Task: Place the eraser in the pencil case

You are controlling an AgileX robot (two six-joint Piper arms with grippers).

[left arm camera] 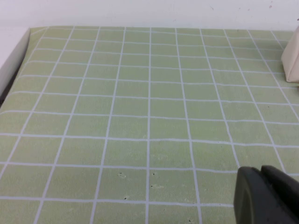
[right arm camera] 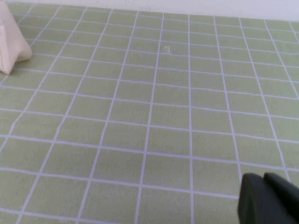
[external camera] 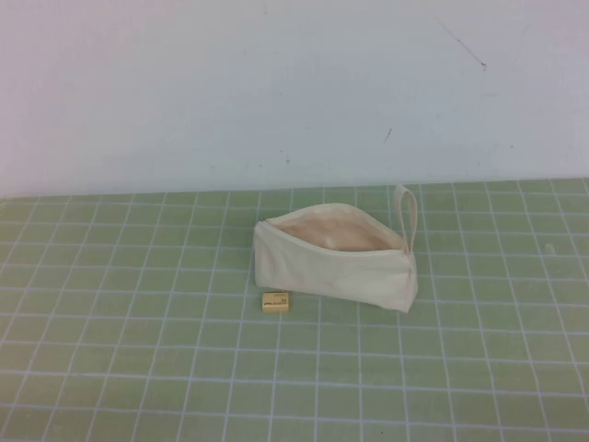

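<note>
The cream pencil case (external camera: 336,267) lies on the green grid mat in the middle of the high view, its zip open and the tan lining showing, its loop strap (external camera: 410,214) at the right end. The small yellow-tan eraser (external camera: 276,302) lies on the mat just in front of the case's left end, apart from it. Neither arm shows in the high view. My left gripper (left arm camera: 261,173) is shut and empty over bare mat, with one end of the case (left arm camera: 292,58) far off. My right gripper (right arm camera: 264,178) is shut and empty over bare mat, with one end of the case (right arm camera: 10,44) far off.
The green grid mat (external camera: 138,368) covers the table up to a white wall (external camera: 276,83) at the back. The mat's left edge and a white border (left arm camera: 11,56) show in the left wrist view.
</note>
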